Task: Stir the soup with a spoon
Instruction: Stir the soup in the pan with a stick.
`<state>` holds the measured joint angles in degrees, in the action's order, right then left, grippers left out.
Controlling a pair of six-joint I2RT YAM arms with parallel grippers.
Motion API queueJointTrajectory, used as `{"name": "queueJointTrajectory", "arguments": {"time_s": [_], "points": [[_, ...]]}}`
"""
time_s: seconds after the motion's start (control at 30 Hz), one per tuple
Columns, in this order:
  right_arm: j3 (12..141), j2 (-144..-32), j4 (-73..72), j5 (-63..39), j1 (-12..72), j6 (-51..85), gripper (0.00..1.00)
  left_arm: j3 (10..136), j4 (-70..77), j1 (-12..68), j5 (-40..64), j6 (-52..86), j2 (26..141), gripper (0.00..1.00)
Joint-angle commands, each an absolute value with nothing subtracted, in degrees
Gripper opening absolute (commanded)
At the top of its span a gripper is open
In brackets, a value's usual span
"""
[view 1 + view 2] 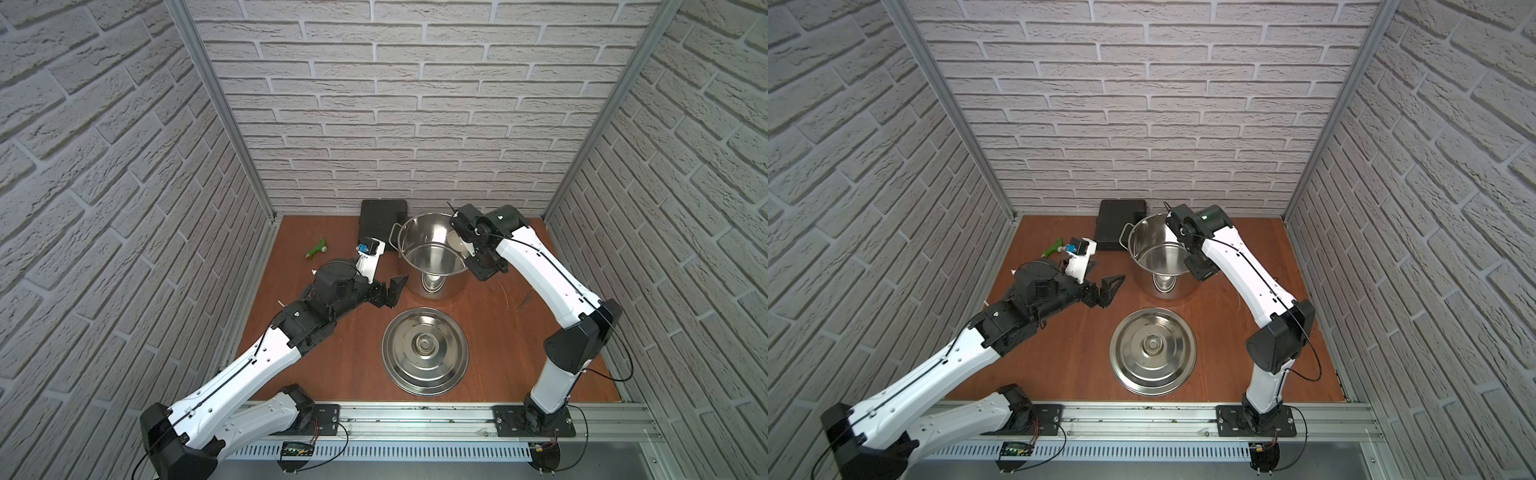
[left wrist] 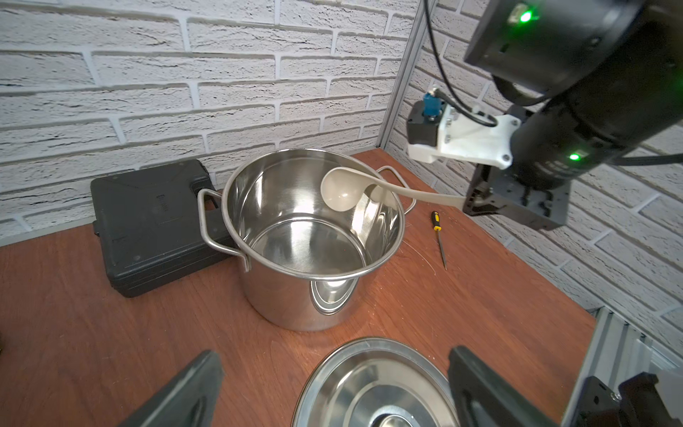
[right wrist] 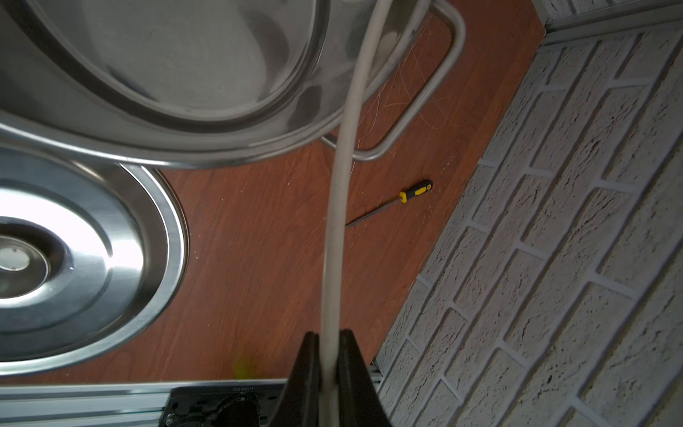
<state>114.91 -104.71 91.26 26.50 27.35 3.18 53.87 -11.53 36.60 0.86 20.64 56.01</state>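
**Surroundings.** On the brown table (image 1: 332,365), a small green tool (image 1: 316,248) lies at 10 o'clock from the centre, well apart from the other items. A black case (image 1: 380,218) lies flat by the back wall at 12 o'clock, just beside the pot's left loop handle. Whether they touch cannot be told. A round steel lid (image 1: 424,351) lies knob up at 6 o'clock from the pot, near it but apart. A yellow-and-black screwdriver (image 2: 438,236) lies on the table at 4 o'clock from the pot.

**Arms.** The left arm reaches in from 8 o'clock. The left claw (image 1: 394,291) hovers high at the pot's 8 o'clock, clear of its wall, spread wide and holding nothing. The right arm arches in from 4 o'clock, with its wrist above the pot's right rim. The right claw (image 3: 328,342) is pressed together, pinching the ladle's handle.

**Task items.** The pot (image 1: 432,253) stands upright just behind the table centre. It is shiny and uncovered, with only the ladle in it. The ladle (image 2: 338,188) is cream-white. Its bowl hangs inside the pot near the 2 o'clock wall, above the bottom. Its slim handle runs out over the rim by the right loop handle.
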Motion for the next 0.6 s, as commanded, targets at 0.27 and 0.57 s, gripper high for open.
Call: {"name": "queueJointTrajectory", "arguments": {"time_s": [0.27,0.57], "points": [[129.9,-116.6,90.93,23.82,31.77,2.68,0.02,53.31,-8.62,37.02,0.38,21.65,54.52,0.98],[120.59,-108.96,90.09,23.2,36.39,5.3,0.02,53.89,-8.47,37.0,0.39,21.03,55.63,0.98]]}}
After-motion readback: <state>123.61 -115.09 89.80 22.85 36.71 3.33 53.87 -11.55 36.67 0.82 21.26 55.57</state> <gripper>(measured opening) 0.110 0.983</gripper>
